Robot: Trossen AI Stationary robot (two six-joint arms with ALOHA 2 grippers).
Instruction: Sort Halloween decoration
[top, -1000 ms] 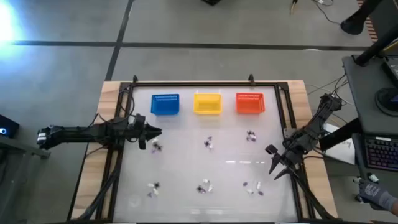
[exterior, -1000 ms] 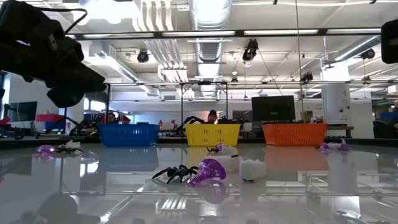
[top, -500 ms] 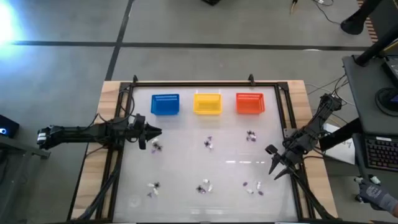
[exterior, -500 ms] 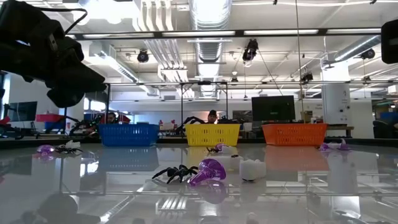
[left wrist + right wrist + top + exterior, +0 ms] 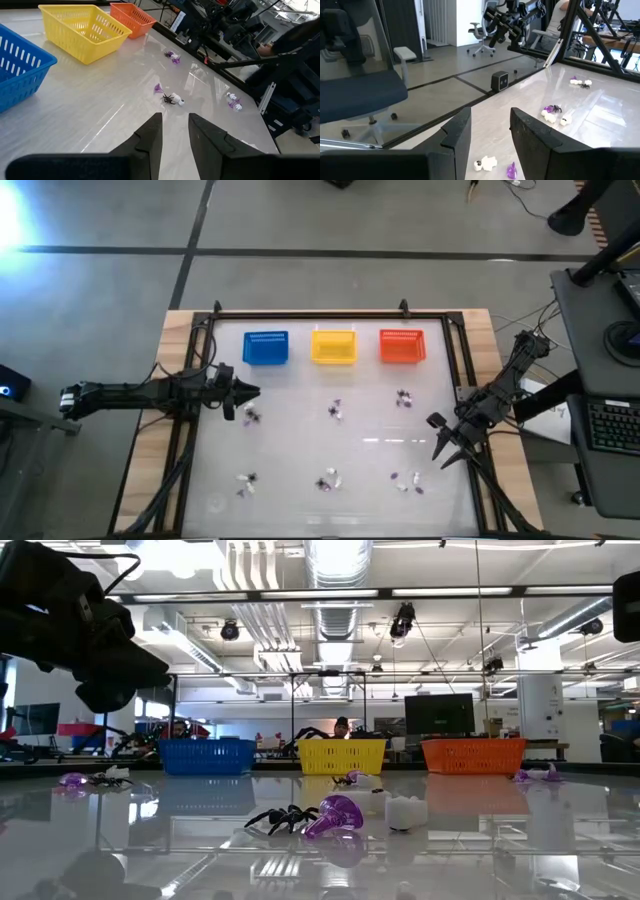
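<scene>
Nothing has moved in the last second: my left gripper and right gripper wait narrowly parted and empty; the Halloween decoration lies scattered, unsorted, on the desk.

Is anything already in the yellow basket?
No: in the left wrist view the yellow basket shows only its bare slotted floor, and the trinkets lie out on the table.

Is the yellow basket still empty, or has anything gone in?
Empty: the yellow basket shows only bare mesh from above, and the trinkets lie on the table.
</scene>
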